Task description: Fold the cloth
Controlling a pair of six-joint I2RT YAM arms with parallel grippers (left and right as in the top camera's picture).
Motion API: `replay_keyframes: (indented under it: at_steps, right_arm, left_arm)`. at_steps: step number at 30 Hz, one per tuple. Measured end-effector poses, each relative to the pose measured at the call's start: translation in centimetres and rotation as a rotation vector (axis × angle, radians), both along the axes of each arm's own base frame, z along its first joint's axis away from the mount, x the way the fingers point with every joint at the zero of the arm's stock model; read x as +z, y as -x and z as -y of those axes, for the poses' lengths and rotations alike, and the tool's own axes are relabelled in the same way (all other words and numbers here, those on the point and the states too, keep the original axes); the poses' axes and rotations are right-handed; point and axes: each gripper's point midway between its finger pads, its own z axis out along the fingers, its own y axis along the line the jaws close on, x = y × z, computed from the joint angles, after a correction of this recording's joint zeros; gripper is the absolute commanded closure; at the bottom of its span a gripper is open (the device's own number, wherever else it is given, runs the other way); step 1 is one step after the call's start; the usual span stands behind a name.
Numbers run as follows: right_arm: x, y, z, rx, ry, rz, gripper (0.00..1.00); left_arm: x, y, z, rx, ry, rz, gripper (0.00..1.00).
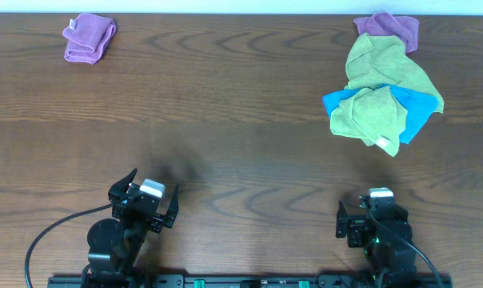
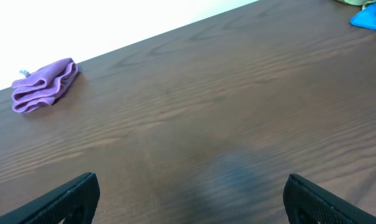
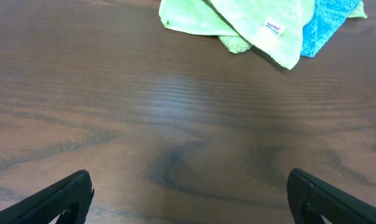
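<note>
The cloth is a lilac-purple bundle, loosely folded with a small tag showing, at the table's far left corner; the left wrist view has the cloth near the far edge. My left gripper is open and empty at the near edge, turned slightly right, well short of the cloth. In its own view the left gripper has only bare wood between its fingers. My right gripper is open and empty at the near right. Bare wood also lies between the fingers of the right gripper.
A pile at the far right holds two lime-green cloths, a blue cloth and a second purple cloth at the back. The green cloth and the blue cloth lie ahead of my right gripper.
</note>
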Motion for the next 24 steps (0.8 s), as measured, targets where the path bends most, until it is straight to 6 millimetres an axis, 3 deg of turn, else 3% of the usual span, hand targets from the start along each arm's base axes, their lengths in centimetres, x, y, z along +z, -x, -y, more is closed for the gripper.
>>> replay_keyframes:
  at_steps: [24]
  right_arm:
    - [0.0, 0.0, 0.66, -0.036, 0.0, 0.0, 0.01]
  left_arm:
    - [0.0, 0.0, 0.0, 0.0, 0.0, 0.0, 0.05]
